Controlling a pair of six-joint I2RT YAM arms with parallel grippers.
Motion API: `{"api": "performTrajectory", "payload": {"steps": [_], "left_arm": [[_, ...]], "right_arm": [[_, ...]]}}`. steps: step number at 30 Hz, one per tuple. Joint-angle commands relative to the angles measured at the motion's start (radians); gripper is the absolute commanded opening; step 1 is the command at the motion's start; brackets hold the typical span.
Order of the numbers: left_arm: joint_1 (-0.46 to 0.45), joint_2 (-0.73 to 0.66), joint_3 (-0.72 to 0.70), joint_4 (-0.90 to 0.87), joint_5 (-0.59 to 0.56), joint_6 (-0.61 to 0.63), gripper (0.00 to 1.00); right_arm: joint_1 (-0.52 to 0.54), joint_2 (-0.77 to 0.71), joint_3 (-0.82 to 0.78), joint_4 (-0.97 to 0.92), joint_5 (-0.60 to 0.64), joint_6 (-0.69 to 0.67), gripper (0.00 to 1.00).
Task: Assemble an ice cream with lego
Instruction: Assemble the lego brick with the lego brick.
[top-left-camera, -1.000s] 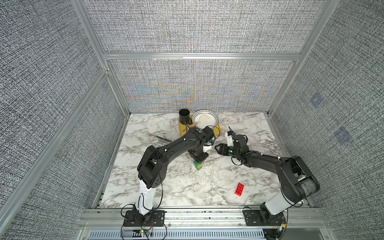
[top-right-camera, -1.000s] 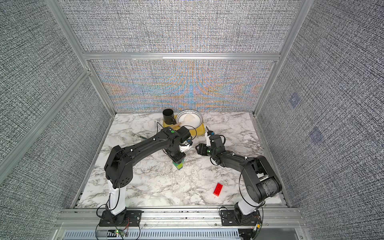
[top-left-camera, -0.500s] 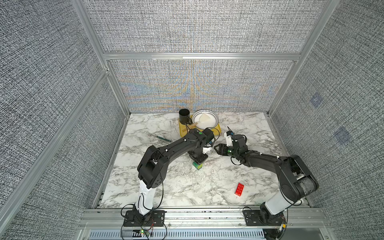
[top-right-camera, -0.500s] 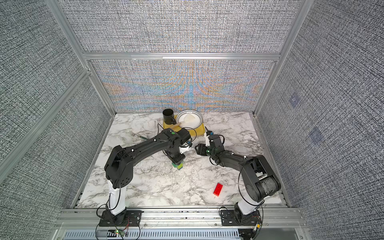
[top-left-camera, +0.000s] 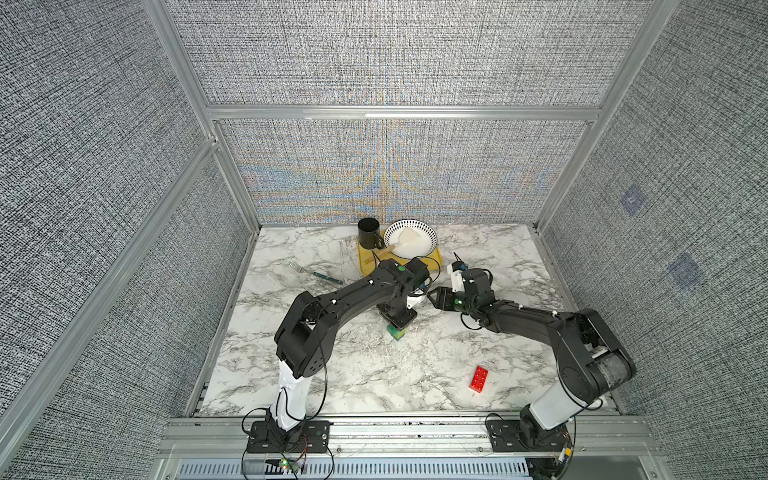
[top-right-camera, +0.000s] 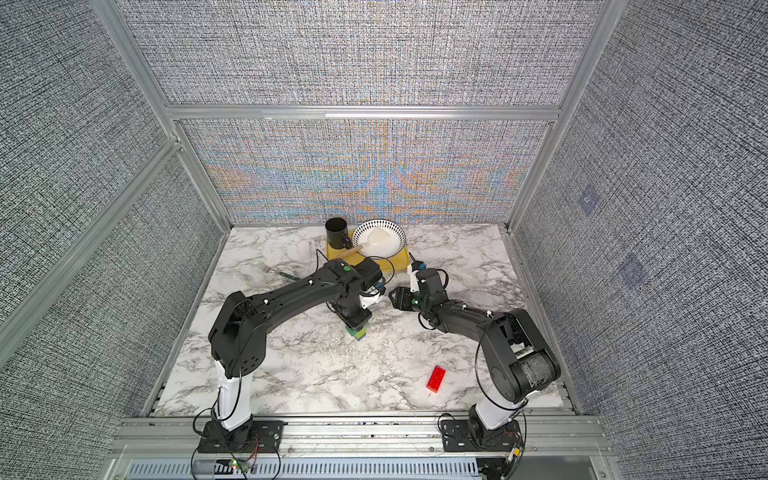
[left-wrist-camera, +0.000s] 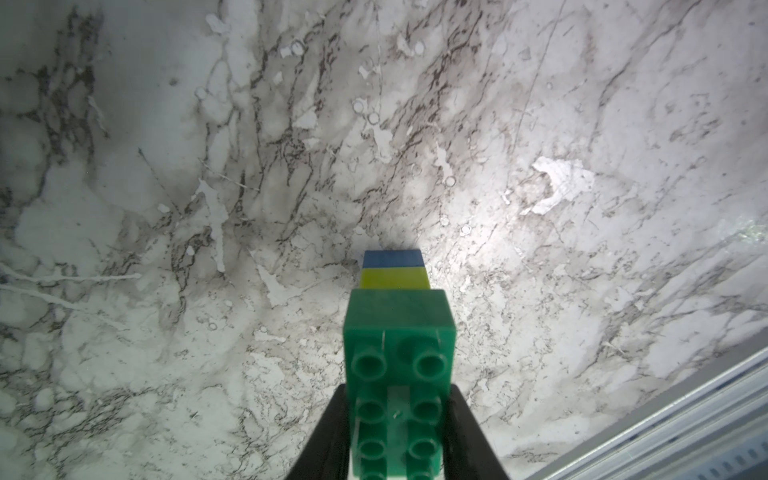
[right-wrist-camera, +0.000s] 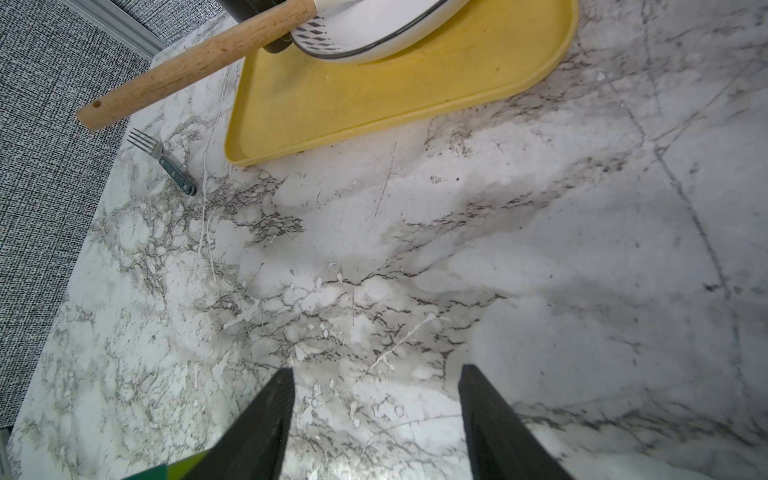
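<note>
Clamping the dark green brick (left-wrist-camera: 399, 328) narrowly between its jaws, the left gripper (left-wrist-camera: 398, 415) holds the ice cream stack (top-left-camera: 395, 332) upright at the centre of the desk (top-left-camera: 374, 386) in both top views, with lime-green and blue layers beneath. Just right of it, the right gripper (right-wrist-camera: 374, 374) hangs half spread and empty, near the yellow tray (right-wrist-camera: 374, 104). The red brick (top-left-camera: 478, 378) lies alone toward the lower right.

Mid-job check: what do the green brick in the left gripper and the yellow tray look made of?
Green brick: moulded plastic, smooth with a slight sheen; round studs and crisp edges. Yellow tray: probably plastic too, matte, with a raised rounded rim and scuffed, grubby marks.
</note>
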Motion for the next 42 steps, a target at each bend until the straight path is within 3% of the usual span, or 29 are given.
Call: {"api": "performTrajectory", "payload": {"steps": [1,15,28,36,41,42], "left_arm": [[-0.007,0.021,-0.018,0.012,-0.008,0.001,0.02],[-0.050,0.077,-0.011,0.020,-0.073,-0.053,0.02],[-0.074,0.173,0.019,0.010,-0.037,-0.074,0.02],[-0.068,0.157,0.040,0.008,-0.047,-0.084,0.02],[-0.059,0.125,0.068,0.008,-0.041,-0.102,0.14],[-0.056,0.117,0.075,0.008,-0.035,-0.104,0.20]], "right_arm": [[0.002,0.002,0.008,-0.012,-0.006,-0.011,0.65],[0.006,0.014,0.017,-0.009,-0.039,-0.020,0.65],[0.009,0.100,0.075,-0.002,-0.234,-0.017,0.64],[-0.009,0.113,0.065,0.032,-0.302,0.014,0.64],[-0.028,0.092,0.038,0.064,-0.306,0.034,0.67],[-0.032,0.085,0.038,0.066,-0.302,0.037,0.68]]}}
